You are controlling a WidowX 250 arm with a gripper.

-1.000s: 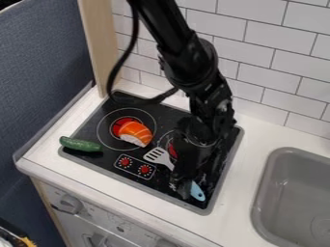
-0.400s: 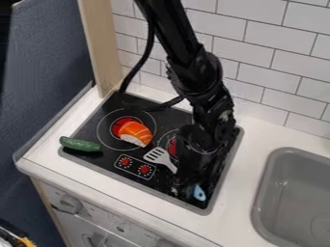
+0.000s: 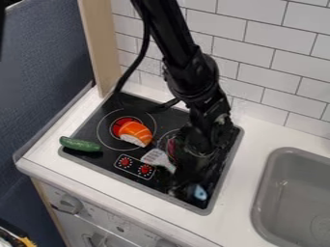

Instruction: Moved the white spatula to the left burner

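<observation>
Arm (image 3: 191, 79) nudged lower, spatula (image 3: 157, 158) head toward 9 o'clock. Hand (image 3: 183, 186) over handle; can't tell if wide or closed. Spatula at left burner's (image 3: 118, 126) 5 o'clock. Secure grip first, lift, head toward 11, clear orange toy food (image 3: 136, 132).

We note, against the 2 earlier frames, a slight shift of the spatula's pale head (image 3: 156, 158) toward the 2 red controls (image 3: 135, 167). Its blue handle end (image 3: 200, 193) lies slightly farther right than in frame 1. We see the arm (image 3: 192, 79) swung right, then partly back left; its cable (image 3: 132, 68) now hangs closer in than in frame 1.
</observation>
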